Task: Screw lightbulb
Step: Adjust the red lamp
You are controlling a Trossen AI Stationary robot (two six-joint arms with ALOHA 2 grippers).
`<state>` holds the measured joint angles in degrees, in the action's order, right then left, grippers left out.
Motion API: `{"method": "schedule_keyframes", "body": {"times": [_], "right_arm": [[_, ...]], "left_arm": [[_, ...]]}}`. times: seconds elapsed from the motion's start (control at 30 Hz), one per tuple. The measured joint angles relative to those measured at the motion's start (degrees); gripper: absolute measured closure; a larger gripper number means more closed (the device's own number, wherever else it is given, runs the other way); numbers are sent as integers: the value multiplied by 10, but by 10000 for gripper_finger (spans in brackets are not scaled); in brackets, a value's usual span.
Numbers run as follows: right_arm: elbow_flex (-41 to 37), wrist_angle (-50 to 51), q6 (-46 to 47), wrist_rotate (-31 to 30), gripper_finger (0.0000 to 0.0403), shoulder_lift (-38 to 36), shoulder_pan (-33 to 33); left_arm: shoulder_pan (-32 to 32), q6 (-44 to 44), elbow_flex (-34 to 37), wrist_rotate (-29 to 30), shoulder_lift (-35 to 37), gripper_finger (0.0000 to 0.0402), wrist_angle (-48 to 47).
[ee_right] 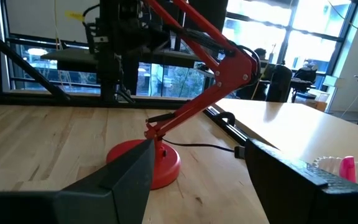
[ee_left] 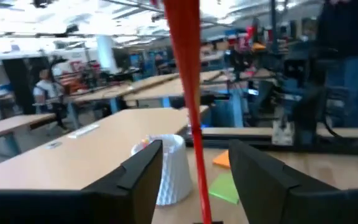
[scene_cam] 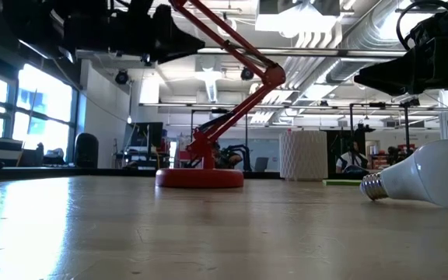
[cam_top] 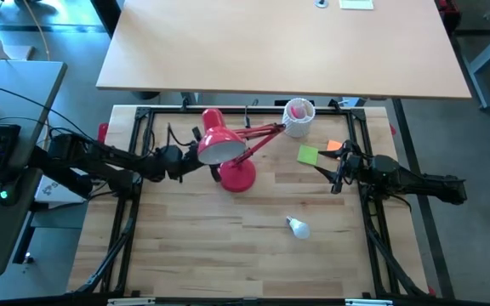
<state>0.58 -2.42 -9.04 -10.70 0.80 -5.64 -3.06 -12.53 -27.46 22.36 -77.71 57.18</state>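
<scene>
lightbulb (cam_top: 297, 226) lies alone on the table (cam_top: 185, 246); left gripper (cam_top: 196, 158) (at the lamp (cam_top: 228, 151)) jaws parted, empty; right gripper (cam_top: 328, 174) likewise.

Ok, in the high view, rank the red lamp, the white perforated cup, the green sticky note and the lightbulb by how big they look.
1. Red desk lamp
2. White perforated cup
3. Green paper note and small white lightbulb: they look alike, so I won't rank them.

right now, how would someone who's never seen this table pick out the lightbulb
Start at the red lamp standing toward the back of the wooden table. Come forward and to the right: the lightbulb lies on its side, alone on bare wood. It is small, white and pear-shaped with a silvery screw base, unlike the taller ribbed white cup at the back.
</scene>
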Motion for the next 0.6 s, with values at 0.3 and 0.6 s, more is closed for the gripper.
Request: {"method": "schedule_keyframes", "body": {"times": [0.3, 0.6], "right_arm": [[0, 0, 0, 2, 156, 0, 0], [0, 0, 0, 2, 156, 0, 0]], "left_arm": [[-22, -5, 0, -27, -100, 208, 187], [-24, -57, -13, -39, -140, 208, 313]]}}
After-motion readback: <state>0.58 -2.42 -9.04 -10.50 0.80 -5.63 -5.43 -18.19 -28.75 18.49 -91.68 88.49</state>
